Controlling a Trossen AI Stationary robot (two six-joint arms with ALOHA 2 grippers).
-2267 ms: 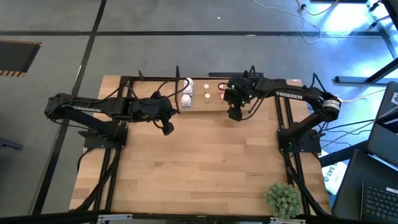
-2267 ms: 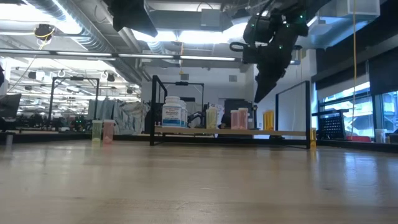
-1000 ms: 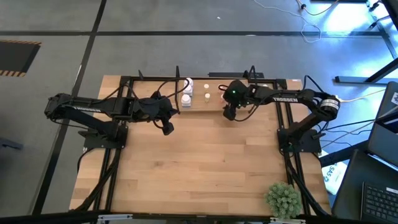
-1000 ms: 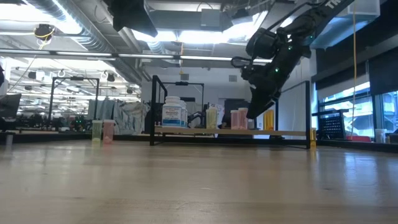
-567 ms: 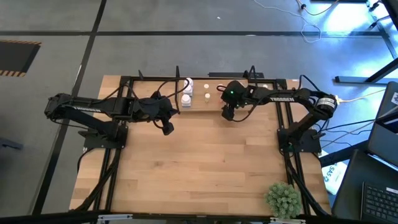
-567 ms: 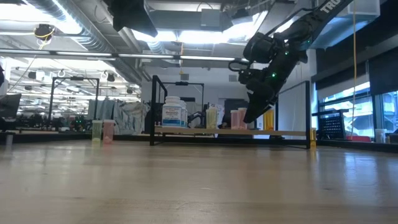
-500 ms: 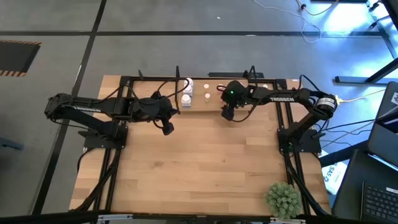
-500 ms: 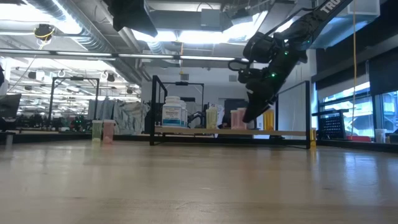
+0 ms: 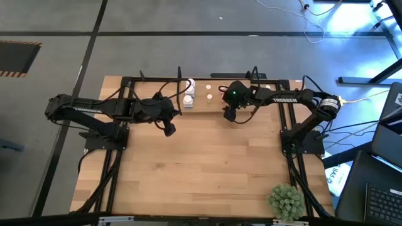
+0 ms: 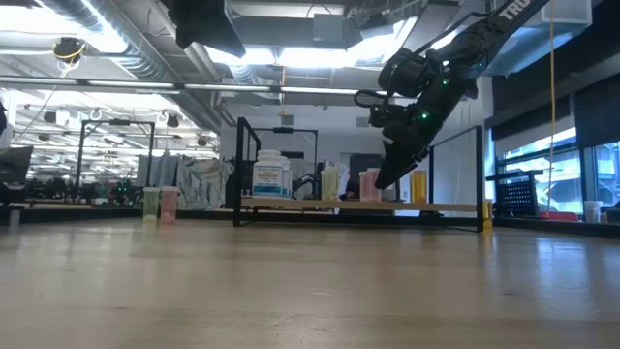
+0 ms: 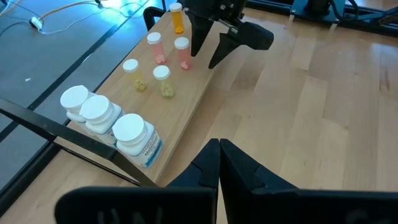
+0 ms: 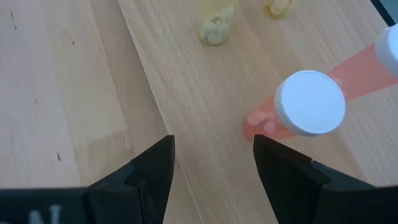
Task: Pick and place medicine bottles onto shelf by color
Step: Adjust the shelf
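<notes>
The shelf point(image 9: 201, 104) stands at the table's far edge, its pale base point(image 11: 186, 93) carrying upright medicine bottles: three white ones point(image 11: 96, 111), yellow ones point(image 11: 161, 79), pink ones point(image 11: 181, 51) and an orange one point(image 11: 177, 15). My right gripper point(image 9: 228, 117) hangs open and empty over the shelf's near edge. In its wrist view a white-capped pink bottle point(image 12: 310, 102) stands just beyond its right-hand finger point(image 12: 283, 171), untouched. My left gripper point(image 9: 169, 130) waits shut above the table, near the shelf's left end.
The shelf's black end frames point(image 10: 239, 170) point(image 10: 480, 174) rise at both ends of the row. Two small bottles, green and pink point(image 10: 160, 204), stand at the far left of the low view. A green plant point(image 9: 286, 201) sits at the table's near right corner. Bare wood lies between.
My right gripper, still open, has sunk a little and drifted toward the table's left along the shelf's near side, closing on the pink bottles. The bottles have not moved.
</notes>
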